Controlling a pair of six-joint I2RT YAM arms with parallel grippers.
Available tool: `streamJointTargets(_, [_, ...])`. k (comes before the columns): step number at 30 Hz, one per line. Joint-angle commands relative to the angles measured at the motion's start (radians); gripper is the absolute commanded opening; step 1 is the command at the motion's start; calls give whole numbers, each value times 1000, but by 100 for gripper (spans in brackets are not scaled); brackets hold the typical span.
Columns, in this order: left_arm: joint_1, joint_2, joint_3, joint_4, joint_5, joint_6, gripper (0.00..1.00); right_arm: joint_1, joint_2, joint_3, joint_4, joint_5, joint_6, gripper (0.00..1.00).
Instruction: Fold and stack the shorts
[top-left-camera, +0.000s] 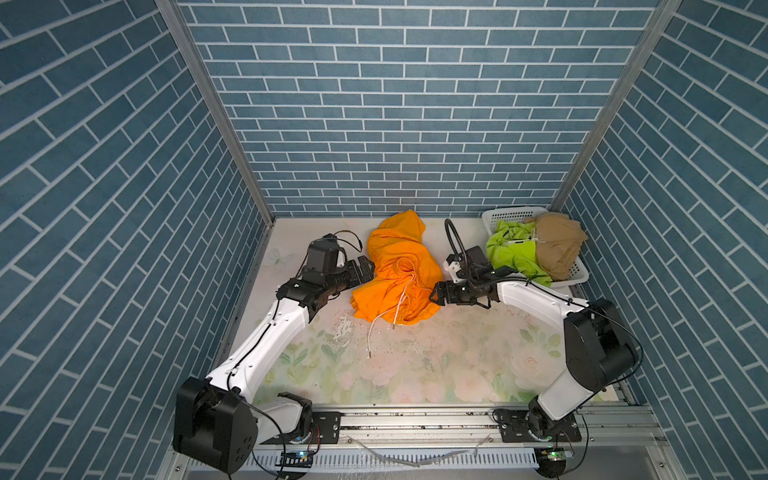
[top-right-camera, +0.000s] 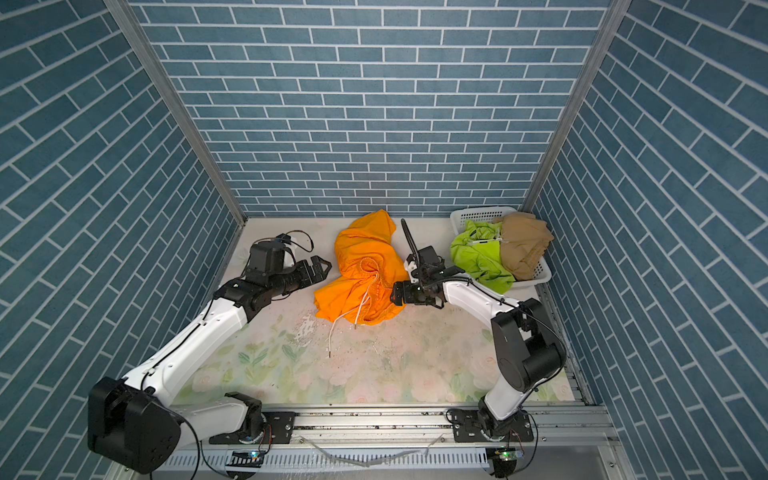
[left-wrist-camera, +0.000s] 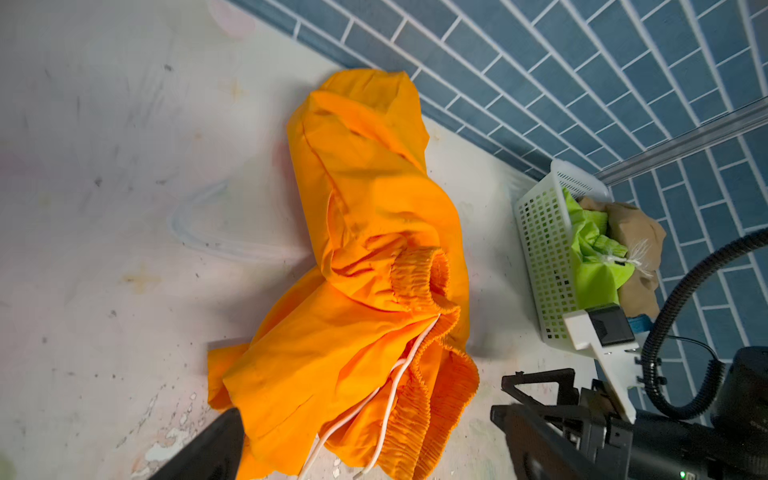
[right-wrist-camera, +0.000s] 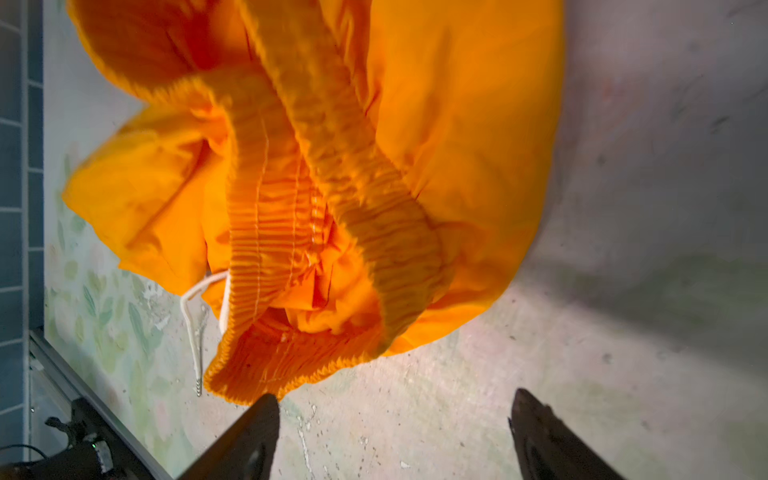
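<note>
In both top views the orange shorts (top-left-camera: 395, 270) (top-right-camera: 361, 270) lie crumpled in a heap on the floral counter (top-left-camera: 415, 365) (top-right-camera: 374, 365), toward its back and about midway across. Their white cord (top-left-camera: 376, 328) (top-right-camera: 334, 328) trails off the heap onto the bare surface. The left pincer (top-left-camera: 368, 269) (top-right-camera: 322, 269) sits just beside the heap's left edge, jaws spread and holding nothing. The right pincer (top-left-camera: 436, 293) (top-right-camera: 395, 296) is at the heap's right edge, close against the cloth. At the back right corner a white basket (top-left-camera: 511, 214) (top-right-camera: 478, 212) holds the green shorts (top-left-camera: 513, 253) (top-right-camera: 478, 255) and the tan shorts (top-left-camera: 557, 245) (top-right-camera: 523, 243), the green pair spilling over the near rim.

The left wrist view looks along the orange shorts (left-wrist-camera: 365, 249), with the gathered waistband bunched at the near end and the cord (left-wrist-camera: 390, 395) running out of it. A dark finger (left-wrist-camera: 208, 453) shows on each side of the cloth. The basket (left-wrist-camera: 540, 249) with the green shorts (left-wrist-camera: 594, 274) and tan shorts (left-wrist-camera: 640, 232) stands beyond.

The right wrist view shows the waistband of the orange shorts (right-wrist-camera: 457, 145) close up. The right pincer (right-wrist-camera: 390, 415) is spread wide with only bare counter (right-wrist-camera: 623, 291) between its jaws, one fingertip (right-wrist-camera: 262, 415) just at the edge of the waistband
</note>
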Motion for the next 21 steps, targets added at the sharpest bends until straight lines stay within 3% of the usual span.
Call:
streamJointTargets(1, [-1, 2, -36, 51, 55, -46, 100, 34, 35, -30, 89, -5, -36, 88])
streamJointTargets(3, [-12, 3, -38, 47, 56, -48, 100, 40, 68, -42, 130, -20, -7, 84])
streamJointTargets(9, [-47, 5, -34, 25, 49, -44, 100, 50, 196, 68, 107, 28, 39, 61])
streamJointTargets(11, [-54, -1, -44, 30, 45, -49, 100, 51, 241, 134, 80, 40, 39, 46])
streamJointTargets(14, [-70, -12, -61, 32, 41, -55, 100, 45, 292, 243, -9, 86, 23, 13])
streamJointTargets(16, [-82, -19, -78, 45, 40, -63, 100, 35, 309, 316, -83, 139, -7, 0])
streamJointTargets(21, [-116, 5, -82, 68, 52, -62, 99, -19, 301, 560, -302, 290, -86, 0])
